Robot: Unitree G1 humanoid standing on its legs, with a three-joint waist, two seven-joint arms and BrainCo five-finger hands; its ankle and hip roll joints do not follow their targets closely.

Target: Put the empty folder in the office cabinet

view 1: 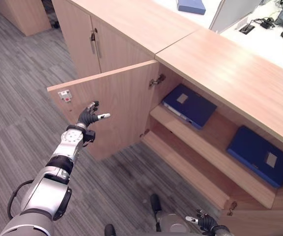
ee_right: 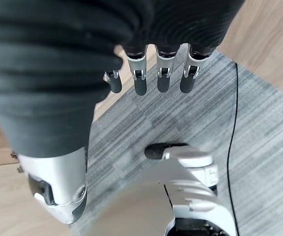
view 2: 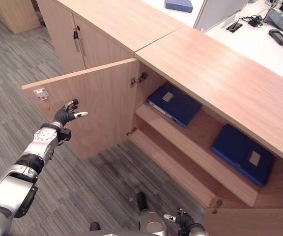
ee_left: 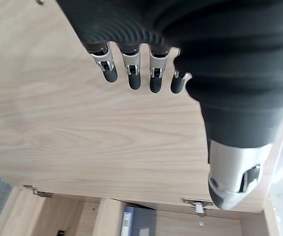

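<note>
Currently my left hand (view 1: pixel 88 117) is raised near the inner face of the open cabinet door (view 1: pixel 117 105), fingers relaxed and holding nothing; I judge it is placed there to push the door open. Further right, two blue folders lie flat on the upper shelf (view 1: pixel 200 147): one folder (view 1: pixel 188 105) near the hinge side, the other folder (view 1: pixel 257 155) well apart from it. My right hand (view 1: pixel 206 222) hangs low over the floor, loosely open and empty.

Two blue folders lie inside the open cabinet (view 1: pixel 230 73): one folder (view 1: pixel 189 104) at the shelf's (view 1: pixel 200 142) left end, another folder (view 1: pixel 257 155) at its right end. A third blue folder (view 1: pixel 191 6) lies on the white counter (view 1: pixel 259 42) behind.
</note>
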